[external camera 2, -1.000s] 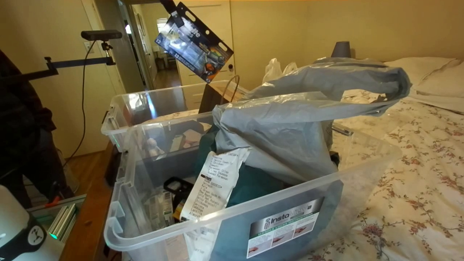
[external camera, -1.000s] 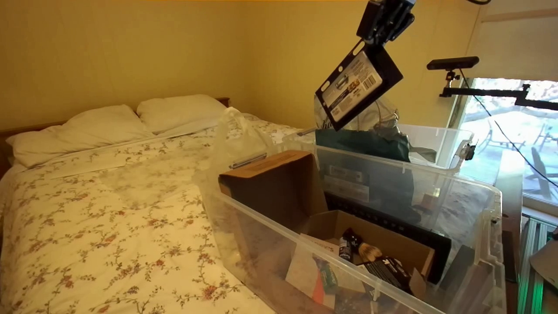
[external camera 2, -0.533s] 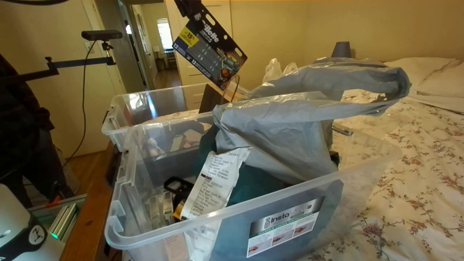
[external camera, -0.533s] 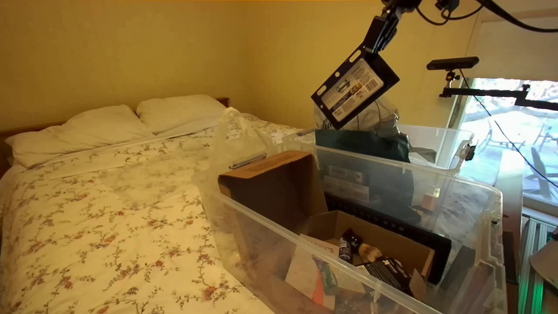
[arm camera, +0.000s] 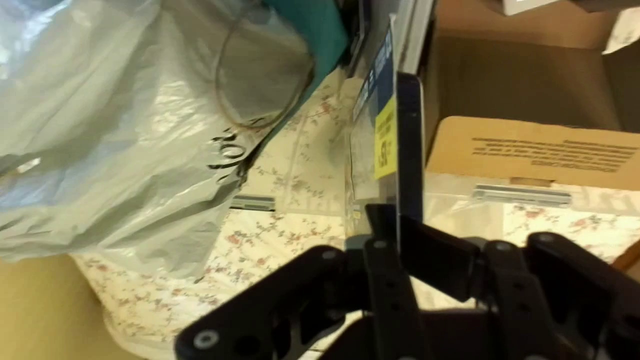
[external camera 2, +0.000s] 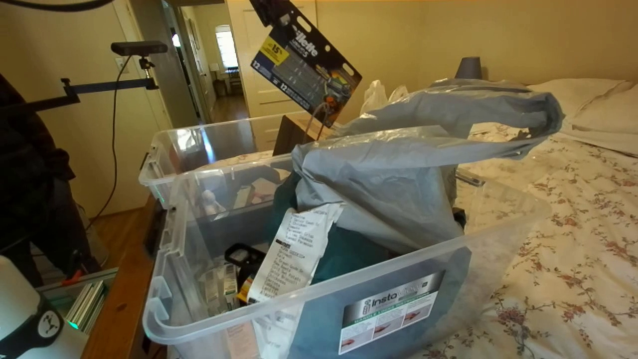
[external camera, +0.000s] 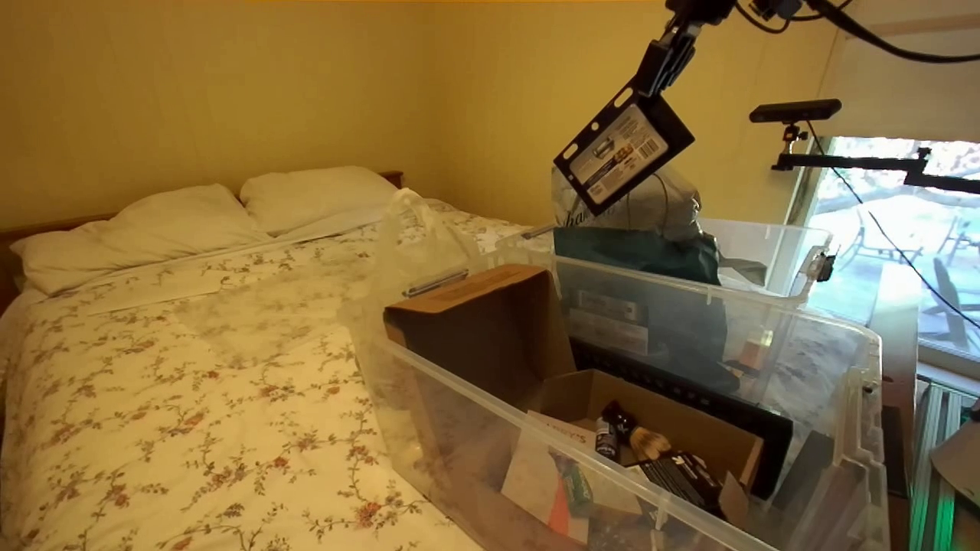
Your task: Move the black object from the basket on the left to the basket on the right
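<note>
Gripper (arm camera: 398, 227), black package (external camera: 622, 151) between fingertips (arm camera: 425, 245)

You've got yellow walls (external camera: 253, 84), floral bed (external camera: 191, 383) w/ pale pillows (external camera: 321, 200), bright window (external camera: 934, 229) w/ shade (external camera: 915, 92) partly down; in an exterior view, wood flr (external camera 2: 120, 227), gray lampshade (external camera 2: 468, 68), open doorway (external camera 2: 209, 65) to hall (external camera 2: 232, 107).

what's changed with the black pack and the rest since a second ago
In an exterior view, the black pack has shifted toward the right of the picture, carried by the hand, which stays shut on it; nothing was let go. The clear tubs, grey bag and bed look unchanged.
</note>
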